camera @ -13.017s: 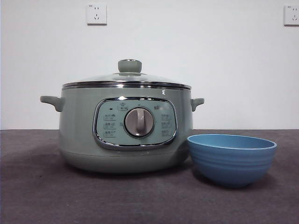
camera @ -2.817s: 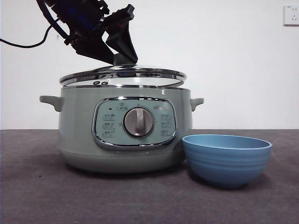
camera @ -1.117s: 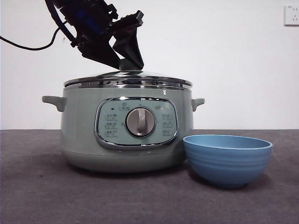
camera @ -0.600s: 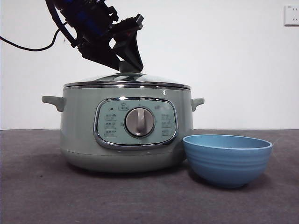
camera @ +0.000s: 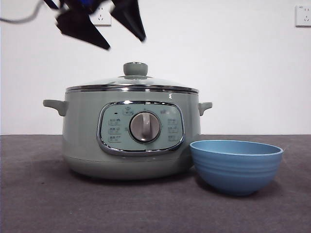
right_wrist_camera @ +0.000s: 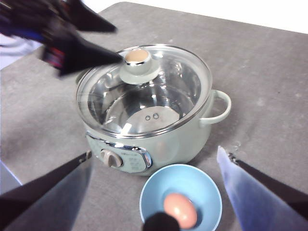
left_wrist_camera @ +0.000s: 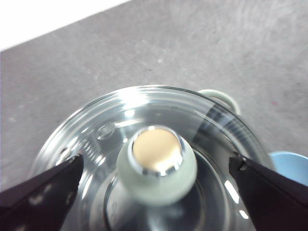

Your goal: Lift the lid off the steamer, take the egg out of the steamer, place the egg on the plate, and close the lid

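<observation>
Grey cloth covers the desk [camera: 39,204], where the sage-green steamer [camera: 82,141] stands before a white wall with the lid [right_wrist_camera: 144,96] seated flat on its rim. Directly above the lid's knob [camera: 135,68], and clear of it, hangs the left hand [camera: 104,26], its two black jaws spread wide to either side of the knob in the left wrist view. Just beside the steamer's front right stands the blue plate [camera: 236,167], nearly touching the pot. Inside it, the egg [right_wrist_camera: 180,210] lies on the bottom. High over the plate and the steamer's front, the right hand [right_wrist_camera: 156,192] waits with its jaws spread, holding nothing.
</observation>
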Controlling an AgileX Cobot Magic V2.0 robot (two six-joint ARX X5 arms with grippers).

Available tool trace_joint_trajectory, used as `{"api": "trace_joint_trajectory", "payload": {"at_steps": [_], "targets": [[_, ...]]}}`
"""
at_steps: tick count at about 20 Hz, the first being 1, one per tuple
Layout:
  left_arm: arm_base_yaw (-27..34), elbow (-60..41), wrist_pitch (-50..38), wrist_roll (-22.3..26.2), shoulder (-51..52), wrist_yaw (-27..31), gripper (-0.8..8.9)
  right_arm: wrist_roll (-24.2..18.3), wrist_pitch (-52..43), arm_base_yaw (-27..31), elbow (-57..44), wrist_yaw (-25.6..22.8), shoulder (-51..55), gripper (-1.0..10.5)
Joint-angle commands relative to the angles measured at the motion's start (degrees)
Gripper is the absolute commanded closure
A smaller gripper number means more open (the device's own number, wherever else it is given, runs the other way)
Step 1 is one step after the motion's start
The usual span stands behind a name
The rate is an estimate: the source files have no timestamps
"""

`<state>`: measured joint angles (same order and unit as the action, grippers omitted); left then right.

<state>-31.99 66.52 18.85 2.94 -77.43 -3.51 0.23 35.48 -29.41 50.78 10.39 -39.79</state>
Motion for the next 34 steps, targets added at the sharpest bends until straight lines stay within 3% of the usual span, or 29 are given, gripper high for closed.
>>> {"api": "trace_joint_trajectory", "payload": {"at_steps": [1,4,10,11,12,14,15,34], "targets": [[0.1,-0.7,6.1,-0.3,5.2,-2.1,2.79,0.3,1.1,-0.2,0.1,0.2,0.0,5.0],[0.1,-0.7,17.0,-1.9,13.8,-6.2,2.83,0.3,4.7,-0.2,0.1,0.3,0.0,5.0],[0.1,-0.7,30.4,-4.3,25.5,-12.4,2.85,0.4,11.2,-0.3,0.1,6.7,0.0,5.1],[0.1,-0.7,31.6,-4.3,26.5,-13.8,3.24,0.4,12.1,-0.3,0.1,8.0,0.0,5.1],[0.1,-0.7,32.9,-4.3,27.3,-14.9,4.40,0.4,13.0,-0.3,0.1,9.4,0.0,5.5],[0.1,-0.7,34.9,-4.3,27.7,-15.3,7.69,0.3,14.4,-0.3,0.1,12.3,0.0,8.1],[0.1,-0.7,35.6,-4.3,27.7,-15.3,8.21,0.3,14.6,-0.3,0.1,12.8,0.0,9.5],[0.1,-0.7,36.1,-3.5,27.7,-14.4,8.17,0.3,14.6,-0.3,0.1,13.3,0.1,9.5]]}}
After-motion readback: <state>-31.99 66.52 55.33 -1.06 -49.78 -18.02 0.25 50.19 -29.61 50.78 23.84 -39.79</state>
